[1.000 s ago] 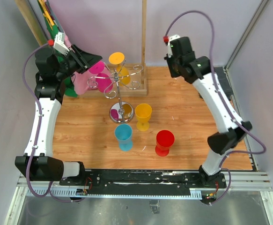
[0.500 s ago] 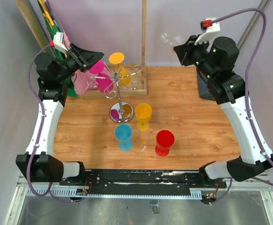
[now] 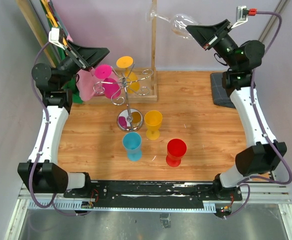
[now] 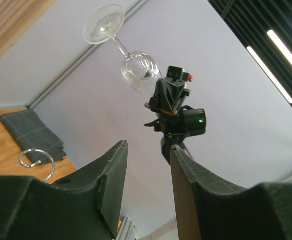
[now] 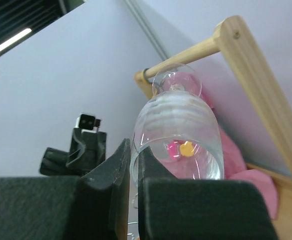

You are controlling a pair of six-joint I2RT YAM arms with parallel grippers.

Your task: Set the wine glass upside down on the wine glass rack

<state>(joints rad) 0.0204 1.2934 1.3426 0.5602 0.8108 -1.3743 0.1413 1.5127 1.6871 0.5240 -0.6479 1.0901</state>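
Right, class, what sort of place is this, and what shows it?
Probably a robot test cell, not a home: two arms bolted to a rail, plain walls enclosing a wooden table, coloured goblets beside a wire rack.

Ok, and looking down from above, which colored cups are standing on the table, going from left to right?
First the blue cup, then the yellow cup, then the red cup.

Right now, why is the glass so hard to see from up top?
Top view: the clear wine glass almost melts into the pale wall, and only glints show. Left wrist view: it is sharper, and ceiling light strips glare at the right. Right wrist view: it looms close, with pink and yellow spots showing through it.
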